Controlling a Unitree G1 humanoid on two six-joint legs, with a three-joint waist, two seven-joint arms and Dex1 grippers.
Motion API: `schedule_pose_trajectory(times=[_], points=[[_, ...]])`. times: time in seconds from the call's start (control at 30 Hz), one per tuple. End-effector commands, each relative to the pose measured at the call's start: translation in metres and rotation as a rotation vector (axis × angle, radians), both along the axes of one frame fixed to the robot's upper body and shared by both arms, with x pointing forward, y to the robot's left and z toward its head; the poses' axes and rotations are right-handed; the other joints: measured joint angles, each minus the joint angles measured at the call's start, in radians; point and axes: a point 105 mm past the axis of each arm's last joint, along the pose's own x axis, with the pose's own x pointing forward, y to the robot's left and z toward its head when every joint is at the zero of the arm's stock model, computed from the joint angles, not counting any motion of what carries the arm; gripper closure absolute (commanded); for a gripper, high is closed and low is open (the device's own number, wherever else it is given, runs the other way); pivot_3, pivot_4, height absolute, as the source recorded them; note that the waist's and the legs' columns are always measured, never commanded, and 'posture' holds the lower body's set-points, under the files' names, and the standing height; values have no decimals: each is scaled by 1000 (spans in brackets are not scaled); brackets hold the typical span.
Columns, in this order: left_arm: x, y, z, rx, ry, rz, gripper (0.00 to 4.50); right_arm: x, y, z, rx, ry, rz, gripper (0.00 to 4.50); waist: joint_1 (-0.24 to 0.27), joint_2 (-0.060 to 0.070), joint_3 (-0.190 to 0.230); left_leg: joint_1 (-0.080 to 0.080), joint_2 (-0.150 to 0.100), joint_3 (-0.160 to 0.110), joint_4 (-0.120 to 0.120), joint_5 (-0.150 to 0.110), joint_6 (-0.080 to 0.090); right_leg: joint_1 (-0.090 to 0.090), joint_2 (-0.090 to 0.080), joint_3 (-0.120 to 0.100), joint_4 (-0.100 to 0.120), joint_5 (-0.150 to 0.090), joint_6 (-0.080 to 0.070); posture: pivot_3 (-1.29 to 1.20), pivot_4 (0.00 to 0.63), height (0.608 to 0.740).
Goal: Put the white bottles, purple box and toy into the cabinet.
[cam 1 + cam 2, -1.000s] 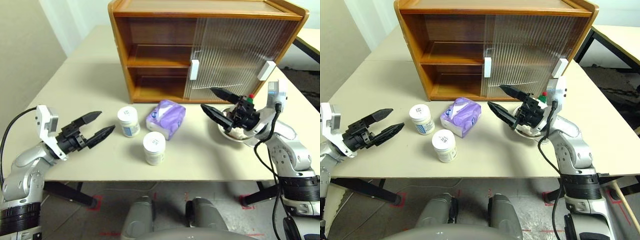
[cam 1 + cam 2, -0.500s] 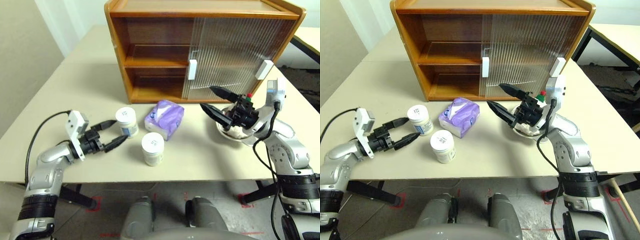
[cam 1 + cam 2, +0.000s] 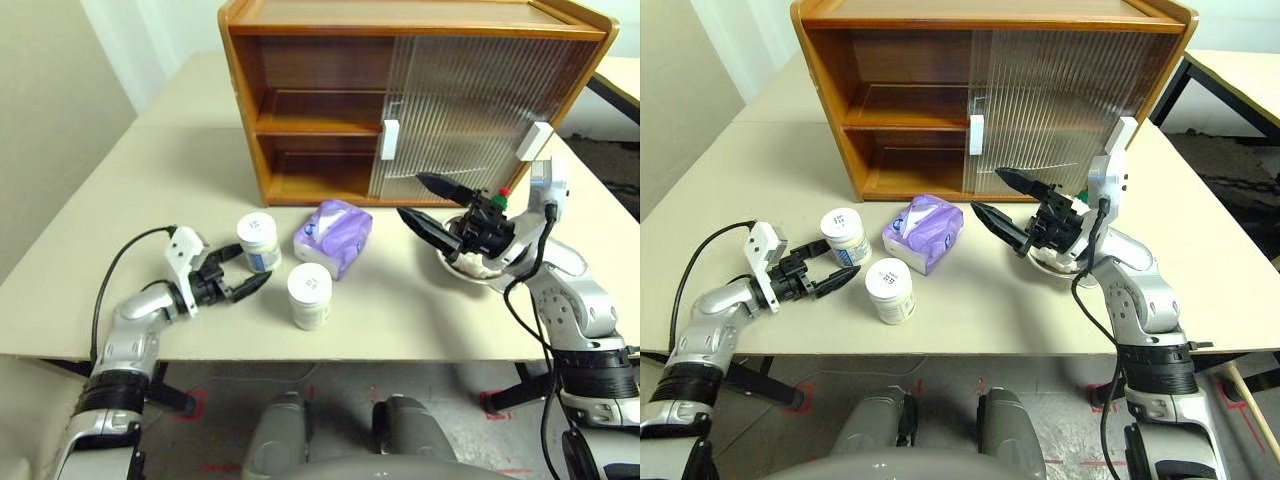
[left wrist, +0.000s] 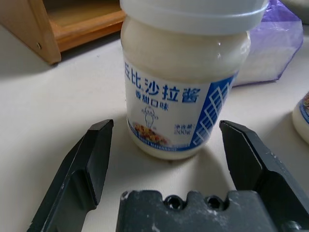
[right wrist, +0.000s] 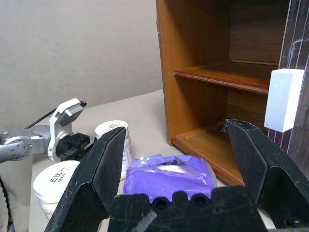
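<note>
Two white bottles stand on the table, one farther back (image 3: 257, 242) and one nearer (image 3: 309, 295). My left gripper (image 3: 247, 267) is open and low on the table, its fingers (image 4: 87, 164) on either side of the far bottle (image 4: 183, 82) without touching it. The purple box (image 3: 333, 235) lies to the right of the bottles. My right gripper (image 3: 411, 195) hangs open and empty above the silver bowl (image 3: 455, 268). The toy (image 3: 503, 192) is mostly hidden behind it. The cabinet (image 3: 300, 100) stands behind with its left half open.
The cabinet's ribbed sliding doors (image 3: 460, 110) with white handles cover its right half. Both open shelves (image 5: 227, 72) are bare. The table's front edge (image 3: 330, 355) runs just below the near bottle. Another table (image 3: 1240, 75) stands at the far right.
My left arm has dropped and swung in toward the far bottle, so its open fingers now flank it. The right arm has not moved.
</note>
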Motion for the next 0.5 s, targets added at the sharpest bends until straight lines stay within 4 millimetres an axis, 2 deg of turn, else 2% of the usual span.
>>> schedule_pose_trajectory(times=[0.03, 0.2, 0.3, 0.37, 0.4, 0.5], points=[[2, -13, -12, -7, 26, -13, 31, -2, 0, 1, -10, -4, 1, 0, 0, 0, 0, 0, 0, 0, 0, 0, 0, 0, 0, 0, 0, 0, 0, 35, 4, 740], [4, -18, -18, 4, 41, -28, 31, -2, 2, 1, -12, -4, 4, 0, 0, 2, -1, 0, 0, 0, 0, 0, 0, 1, 0, -1, 0, 0, 0, 30, 2, 740], [5, -20, -17, -16, 44, -27, 569, -2, 2, 1, -12, -4, 3, 0, 0, 4, -3, 0, 0, 1, 0, 0, 0, 1, 0, -1, 0, 0, 0, 30, 1, 740], [4, -20, -17, -22, 51, -31, 1284, -2, 2, 0, -13, -3, 3, 0, 0, 6, -4, 0, 0, 1, 0, 0, 0, 1, 0, -1, 0, 0, 1, 29, 1, 740], [4, -20, -17, -22, 52, -33, 1459, -2, 2, 0, -13, -4, 2, 0, 0, 6, -4, 0, 0, 1, 0, 0, 0, 1, 0, -1, 0, 0, 1, 29, 1, 740], [7, -18, -11, -32, 36, -17, 1459, -1, 1, 0, -15, -5, 0, 0, -1, 7, -4, 0, 0, 1, 0, 0, 0, 1, 0, -1, 0, 0, 1, 30, 3, 740]])
